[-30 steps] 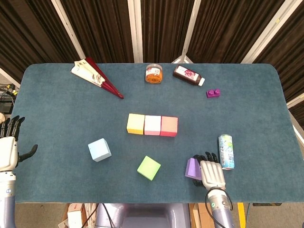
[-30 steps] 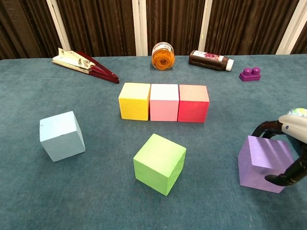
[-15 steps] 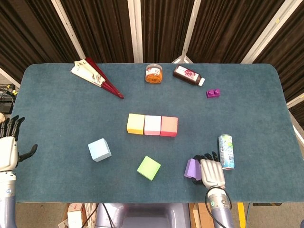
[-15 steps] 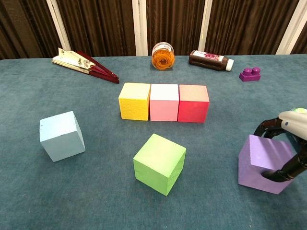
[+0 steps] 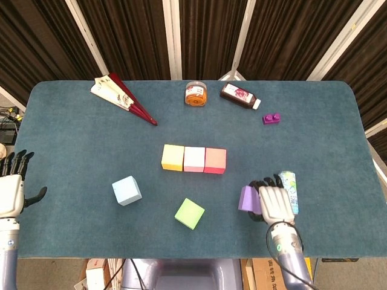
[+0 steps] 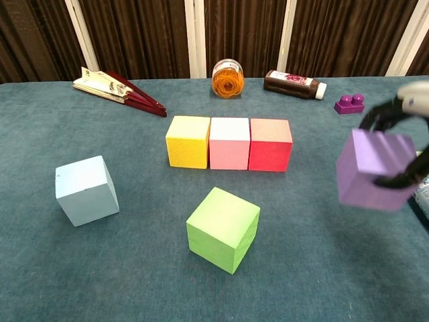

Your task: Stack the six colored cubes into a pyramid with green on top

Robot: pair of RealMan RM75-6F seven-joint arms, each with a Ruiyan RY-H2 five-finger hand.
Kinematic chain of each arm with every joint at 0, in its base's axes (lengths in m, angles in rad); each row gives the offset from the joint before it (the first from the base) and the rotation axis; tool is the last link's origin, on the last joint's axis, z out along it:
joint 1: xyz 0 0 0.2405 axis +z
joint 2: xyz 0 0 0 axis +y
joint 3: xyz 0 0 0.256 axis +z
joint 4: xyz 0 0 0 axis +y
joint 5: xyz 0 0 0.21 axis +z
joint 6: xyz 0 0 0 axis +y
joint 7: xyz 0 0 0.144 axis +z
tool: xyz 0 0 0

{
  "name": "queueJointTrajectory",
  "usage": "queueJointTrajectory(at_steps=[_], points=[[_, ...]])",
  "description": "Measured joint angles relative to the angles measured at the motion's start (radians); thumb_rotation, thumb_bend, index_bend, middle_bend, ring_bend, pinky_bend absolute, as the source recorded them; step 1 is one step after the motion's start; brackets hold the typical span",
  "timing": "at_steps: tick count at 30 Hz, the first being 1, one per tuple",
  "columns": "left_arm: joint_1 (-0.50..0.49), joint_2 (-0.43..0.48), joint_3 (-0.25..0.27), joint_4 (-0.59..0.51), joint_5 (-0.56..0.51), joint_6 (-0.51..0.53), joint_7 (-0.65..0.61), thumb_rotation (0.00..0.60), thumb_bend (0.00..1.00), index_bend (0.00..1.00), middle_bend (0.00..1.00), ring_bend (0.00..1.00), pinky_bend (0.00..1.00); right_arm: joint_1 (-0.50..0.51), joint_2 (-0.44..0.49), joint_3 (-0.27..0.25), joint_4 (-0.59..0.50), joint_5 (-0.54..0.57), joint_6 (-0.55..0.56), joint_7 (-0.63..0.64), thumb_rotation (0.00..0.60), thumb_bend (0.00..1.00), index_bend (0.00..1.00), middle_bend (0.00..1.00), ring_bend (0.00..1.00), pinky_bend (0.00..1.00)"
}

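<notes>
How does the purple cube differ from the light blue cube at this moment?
The purple cube is gripped by the right hand and lifted off the table; the light blue cube rests on the table, untouched. The purple one is on the right, beside the can; the blue one is on the left. Both look alike in size and sit turned askew.

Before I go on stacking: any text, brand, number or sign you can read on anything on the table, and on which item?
No text can be read in either view.
Dark brown bottle with a white cap: its printed label is too small to read.
Pale green drink can, partly behind the right robot hand: its print is blurred.
Orange-filled clear jar: no readable label.
Folded red fan with a cream patterned leaf: its markings cannot be made out.
</notes>
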Motion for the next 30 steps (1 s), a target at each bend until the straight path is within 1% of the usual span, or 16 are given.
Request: queueJointTrajectory(at_steps=[5, 8, 11, 17, 22, 25, 30], points=[[-0.011, 0.009, -0.001, -0.008, -0.042, -0.033, 0.051, 0.6, 0.31, 0.13, 0.05, 0.0, 0.0, 0.074, 0.101, 0.122, -0.013, 0.086, -0.083, 0.01, 0.6, 0.27, 0.37, 0.38, 0.17, 0.0], [-0.023, 0.011, -0.004, 0.0, -0.049, -0.053, 0.053, 0.6, 0.31, 0.13, 0.05, 0.0, 0.0, 0.131, 0.133, 0.186, 0.004, 0.159, -0.137, 0.018, 0.6, 0.27, 0.37, 0.38, 0.17, 0.0], [-0.03, 0.009, -0.004, 0.021, -0.043, -0.063, 0.037, 0.6, 0.31, 0.13, 0.05, 0.0, 0.0, 0.204, 0.15, 0.229, 0.038, 0.228, -0.188, 0.017, 0.6, 0.27, 0.37, 0.38, 0.17, 0.0], [-0.039, 0.001, -0.006, 0.05, -0.012, -0.063, -0.008, 0.6, 0.31, 0.13, 0.04, 0.0, 0.0, 0.359, 0.145, 0.269, 0.13, 0.338, -0.273, -0.001, 0.6, 0.27, 0.37, 0.38, 0.17, 0.0], [-0.043, -0.008, -0.005, 0.082, 0.037, -0.052, -0.09, 0.6, 0.31, 0.11, 0.02, 0.0, 0.0, 0.474, 0.115, 0.282, 0.217, 0.446, -0.337, -0.022, 0.6, 0.27, 0.37, 0.38, 0.17, 0.0], [-0.042, -0.008, -0.005, 0.105, 0.054, -0.05, -0.153, 0.6, 0.31, 0.1, 0.01, 0.0, 0.0, 0.551, 0.096, 0.282, 0.279, 0.539, -0.366, -0.051, 0.6, 0.27, 0.37, 0.38, 0.17, 0.0], [-0.033, -0.008, -0.013, 0.122, 0.074, -0.013, -0.196, 0.6, 0.31, 0.1, 0.0, 0.0, 0.0, 0.674, 0.063, 0.282, 0.404, 0.705, -0.401, -0.091, 0.6, 0.27, 0.37, 0.38, 0.17, 0.0]])
